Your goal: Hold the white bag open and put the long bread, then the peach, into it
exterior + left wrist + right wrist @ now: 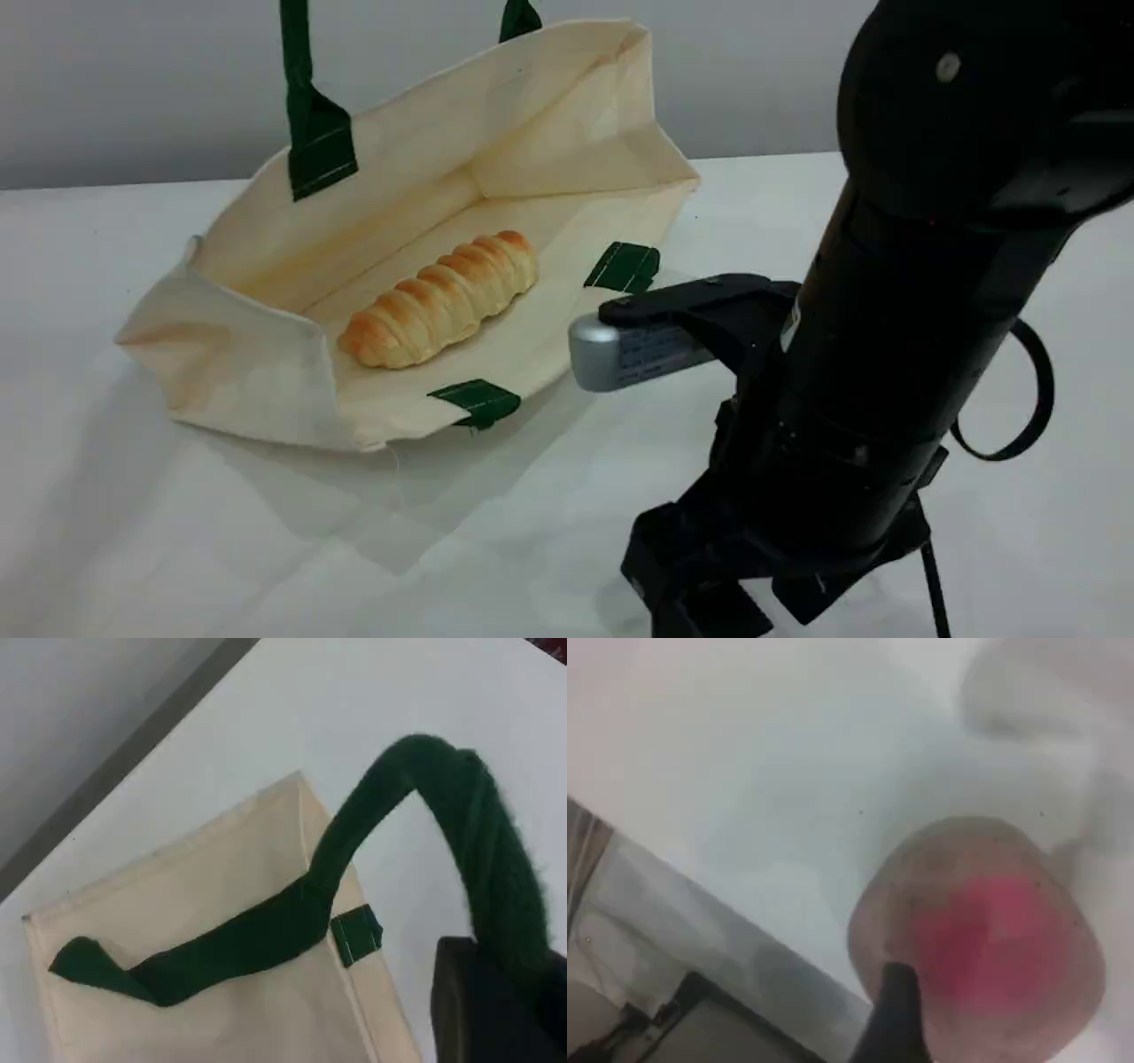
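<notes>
The white bag [532,124] lies on its side with its mouth wide open toward me. Its upper green handle [306,106] runs up out of the scene view. In the left wrist view that handle [461,824] loops over my left gripper [505,992], which is shut on it above the bag's cream cloth [204,895]. The long bread [443,299] rests inside on the bag's lower wall. My right gripper [700,602] hangs low at the front right, open. In the right wrist view the peach [992,939] sits on the table, blurred, just behind one dark fingertip [895,1019]. The peach is hidden in the scene view.
The white table [177,532] ends at a grey wall behind the bag. The right arm's thick black body with its silver camera [611,354] stands close to the bag's lower rim. A black cable loop [1028,399] hangs off the arm's right side.
</notes>
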{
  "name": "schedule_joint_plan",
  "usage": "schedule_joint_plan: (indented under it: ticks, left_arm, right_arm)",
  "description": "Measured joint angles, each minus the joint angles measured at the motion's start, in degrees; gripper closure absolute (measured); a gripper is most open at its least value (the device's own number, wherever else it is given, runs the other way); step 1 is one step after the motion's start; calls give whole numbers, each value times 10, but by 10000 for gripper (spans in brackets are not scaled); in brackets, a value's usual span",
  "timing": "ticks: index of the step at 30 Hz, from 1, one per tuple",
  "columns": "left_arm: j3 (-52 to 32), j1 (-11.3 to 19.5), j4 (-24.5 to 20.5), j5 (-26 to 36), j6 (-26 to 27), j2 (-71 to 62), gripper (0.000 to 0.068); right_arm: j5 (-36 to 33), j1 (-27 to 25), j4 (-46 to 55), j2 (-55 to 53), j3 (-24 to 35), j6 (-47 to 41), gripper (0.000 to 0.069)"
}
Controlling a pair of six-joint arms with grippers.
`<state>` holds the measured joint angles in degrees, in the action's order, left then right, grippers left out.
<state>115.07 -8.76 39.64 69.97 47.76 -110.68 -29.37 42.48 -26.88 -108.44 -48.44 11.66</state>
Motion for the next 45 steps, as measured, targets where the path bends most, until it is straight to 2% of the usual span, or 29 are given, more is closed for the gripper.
schedule_joint_plan:
  ticks: [34, 45]
  left_arm:
    - [0, 0, 0, 0, -1, 0, 584]
    - [0, 0, 0, 0, 0, 0, 584]
  right_arm:
    - [23, 10, -20, -8, 0, -1, 113]
    - [20, 10, -19, -34, 0, 22, 113]
